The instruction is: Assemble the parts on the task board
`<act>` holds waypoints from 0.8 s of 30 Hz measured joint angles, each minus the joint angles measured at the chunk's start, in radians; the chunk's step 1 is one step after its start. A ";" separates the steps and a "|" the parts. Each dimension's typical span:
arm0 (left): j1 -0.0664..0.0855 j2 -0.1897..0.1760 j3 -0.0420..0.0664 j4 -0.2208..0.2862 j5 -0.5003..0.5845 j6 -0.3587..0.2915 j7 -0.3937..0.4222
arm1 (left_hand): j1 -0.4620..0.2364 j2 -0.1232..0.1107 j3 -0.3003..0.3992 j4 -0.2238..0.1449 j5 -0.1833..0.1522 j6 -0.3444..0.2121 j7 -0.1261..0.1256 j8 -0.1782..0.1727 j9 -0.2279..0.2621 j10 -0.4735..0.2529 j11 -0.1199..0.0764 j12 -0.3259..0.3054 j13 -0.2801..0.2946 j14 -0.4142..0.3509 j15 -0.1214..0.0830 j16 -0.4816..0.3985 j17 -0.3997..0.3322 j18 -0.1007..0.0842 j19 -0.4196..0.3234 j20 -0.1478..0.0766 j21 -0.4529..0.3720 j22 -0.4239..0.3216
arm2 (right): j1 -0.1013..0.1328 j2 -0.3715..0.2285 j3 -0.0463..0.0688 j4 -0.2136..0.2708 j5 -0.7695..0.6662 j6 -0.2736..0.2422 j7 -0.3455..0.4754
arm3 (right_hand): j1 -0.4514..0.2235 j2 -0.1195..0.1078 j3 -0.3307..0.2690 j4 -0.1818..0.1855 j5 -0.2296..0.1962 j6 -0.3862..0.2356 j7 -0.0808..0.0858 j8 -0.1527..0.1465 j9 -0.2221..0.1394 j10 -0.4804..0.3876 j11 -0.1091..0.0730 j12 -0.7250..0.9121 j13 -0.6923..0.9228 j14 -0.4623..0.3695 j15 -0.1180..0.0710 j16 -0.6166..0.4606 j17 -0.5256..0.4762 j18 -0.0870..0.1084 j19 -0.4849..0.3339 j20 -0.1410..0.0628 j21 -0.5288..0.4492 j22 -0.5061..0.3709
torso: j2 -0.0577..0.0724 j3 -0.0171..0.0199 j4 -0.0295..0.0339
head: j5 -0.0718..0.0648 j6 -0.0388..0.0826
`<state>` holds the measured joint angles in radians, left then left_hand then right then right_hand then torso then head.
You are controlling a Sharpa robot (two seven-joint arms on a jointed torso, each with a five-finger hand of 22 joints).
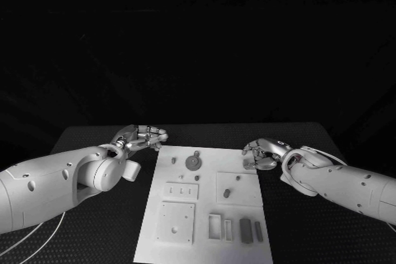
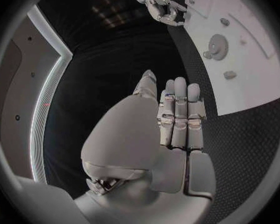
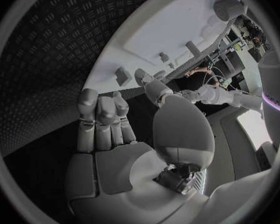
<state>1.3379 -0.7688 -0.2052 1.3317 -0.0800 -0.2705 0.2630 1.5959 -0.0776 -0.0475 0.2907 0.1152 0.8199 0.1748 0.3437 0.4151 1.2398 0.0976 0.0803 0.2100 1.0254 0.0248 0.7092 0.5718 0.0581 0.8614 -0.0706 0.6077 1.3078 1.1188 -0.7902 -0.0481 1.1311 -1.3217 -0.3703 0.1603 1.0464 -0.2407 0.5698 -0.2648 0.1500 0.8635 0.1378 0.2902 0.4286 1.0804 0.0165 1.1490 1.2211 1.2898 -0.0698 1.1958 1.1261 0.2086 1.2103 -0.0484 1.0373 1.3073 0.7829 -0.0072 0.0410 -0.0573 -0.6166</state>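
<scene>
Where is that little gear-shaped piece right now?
In the head view the gear lies on the far end of the white task board, between the left hand and the right hand, touching neither.

The task board lies mid-counter. The left robot hand is left of its far end, the right robot hand right of it.
</scene>
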 measured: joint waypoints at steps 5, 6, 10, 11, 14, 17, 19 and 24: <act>-0.001 0.000 0.000 0.000 0.000 0.001 0.000 | 0.000 0.000 0.000 0.000 0.000 0.000 0.000 0.000 0.000 0.000 0.000 0.000 0.001 0.000 0.000 0.000 0.000 -0.004 0.000 0.000 0.000 0.000 | -0.009 0.007 0.001 -0.015 0.000 0.000 0.000 | 0.000 0.000 0.000 0.000 -0.008 0.000 0.000 0.000 0.000 0.000 0.000 0.000 0.000 0.000 0.000 0.000 0.002 0.000 0.000 0.000 0.000 0.000 | -0.001 -0.0012 0.0012 | 0.001 -0.005; -0.001 0.000 0.000 0.000 0.000 0.001 0.000 | 0.000 0.000 0.000 0.000 0.000 0.000 0.000 0.000 0.000 0.000 0.000 0.000 0.001 0.000 0.000 0.000 0.000 -0.004 0.000 0.000 0.000 0.000 | -0.011 0.008 0.001 -0.017 0.000 0.000 0.001 | 0.000 0.000 0.000 0.000 -0.012 0.000 0.000 0.000 0.000 0.000 0.000 0.002 0.000 0.000 0.000 0.000 0.002 0.000 0.000 0.000 0.000 0.000 | -0.001 -0.0018 0.0012 | 0.001 -0.005; -0.001 -0.001 0.000 -0.001 0.000 0.002 0.000 | 0.000 0.000 0.000 0.000 0.000 0.000 0.000 0.000 0.000 0.000 0.000 0.000 0.001 0.000 0.000 0.000 0.000 -0.005 0.000 0.000 0.000 0.000 | -0.014 0.009 0.001 -0.021 0.000 0.000 0.001 | 0.010 0.010 0.000 0.000 -0.039 0.012 -0.012 0.015 0.002 0.000 0.000 0.005 0.000 -0.004 -0.004 0.000 0.003 0.000 -0.001 0.002 0.000 0.000 | -0.001 -0.0024 0.0018 | 0.002 -0.008; -0.001 -0.001 0.000 -0.001 0.000 0.003 0.000 | 0.000 0.000 0.000 0.000 0.000 0.000 0.000 0.000 0.000 0.000 0.000 0.000 0.001 0.000 0.000 0.000 0.000 -0.005 0.000 0.000 0.000 0.000 | -0.015 0.010 0.001 -0.021 0.000 0.000 0.001 | 0.019 0.019 0.011 0.011 -0.070 0.020 -0.020 0.026 0.007 0.000 0.000 0.005 -0.001 -0.005 -0.009 0.000 0.005 0.000 -0.001 0.002 0.000 0.000 | -0.001 -0.0025 0.0018 | 0.002 -0.009; -0.001 -0.001 0.000 -0.001 0.000 0.003 0.000 | 0.000 0.000 0.000 0.000 0.000 0.000 0.000 0.000 0.000 0.000 0.000 0.000 0.001 0.000 0.000 0.000 0.000 -0.005 0.000 0.000 0.000 0.000 | -0.015 0.011 0.000 -0.022 0.000 0.000 0.001 | 0.021 0.021 0.027 0.027 -0.089 0.025 -0.026 0.044 0.015 0.000 0.000 0.005 -0.004 0.000 -0.015 0.000 0.006 0.000 -0.001 0.002 0.000 0.000 | -0.002 -0.0031 0.0020 | 0.003 -0.010; -0.001 -0.001 0.000 -0.001 0.000 0.003 0.000 | 0.000 0.000 0.000 0.000 0.000 0.000 0.000 0.000 0.000 0.000 0.000 0.000 0.001 0.000 0.000 0.000 0.000 -0.005 0.000 0.000 0.000 0.000 | -0.015 0.011 0.000 -0.024 -0.001 0.000 0.002 | 0.021 0.021 0.032 0.032 -0.089 0.026 -0.026 0.056 0.021 0.000 0.000 0.005 -0.006 0.001 -0.027 0.000 0.007 0.000 -0.001 0.002 0.000 0.000 | -0.002 -0.0038 0.0024 | 0.003 -0.010; -0.002 -0.001 0.000 -0.001 0.000 0.003 0.000 | 0.000 0.000 0.000 0.000 0.000 0.000 0.000 0.000 0.001 0.000 0.000 0.000 0.001 0.000 0.000 0.000 0.000 -0.006 0.000 0.000 0.000 0.000 | -0.015 0.011 0.000 -0.024 -0.002 0.000 0.003 | 0.025 0.025 0.036 0.036 -0.089 0.026 -0.026 0.064 0.025 0.000 0.000 0.005 -0.007 0.002 -0.030 0.000 0.008 0.000 -0.001 0.002 0.000 0.000 | -0.002 -0.0044 0.0025 | 0.002 -0.011; -0.002 -0.001 0.000 -0.002 0.000 0.004 0.000 | -0.004 0.004 0.000 0.000 0.000 0.000 0.000 0.000 0.001 0.000 0.000 0.000 0.001 0.000 0.000 0.000 0.000 -0.007 0.000 0.000 0.000 0.000 | -0.015 0.013 0.001 -0.024 -0.003 0.001 0.004 | 0.023 0.030 0.043 0.039 -0.096 0.026 -0.026 0.069 0.028 0.000 0.000 0.005 -0.008 0.004 -0.032 0.000 0.009 0.000 -0.001 0.002 0.000 0.000 | -0.002 -0.0044 0.0026 | 0.000 -0.013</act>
<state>1.3358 -0.7703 -0.2054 1.3301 -0.0800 -0.2668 0.2627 1.5920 -0.0737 -0.0475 0.2907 0.1152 0.8198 0.1749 0.3438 0.4159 1.2398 0.0976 0.0803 0.2107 1.0253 0.0248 0.7092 0.5718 0.0515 0.8612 -0.0708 0.6076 1.3076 1.1037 -0.7772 -0.0476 1.1070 -1.3246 -0.3692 0.1642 1.0690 -0.2104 0.6126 -0.2257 0.0543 0.8892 0.1121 0.3592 0.4570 1.0804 0.0165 1.1537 1.2127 1.2935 -0.1020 1.1959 1.1350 0.2085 1.2090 -0.0464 1.0373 1.3073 0.7805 -0.0116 0.0436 -0.0570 -0.6297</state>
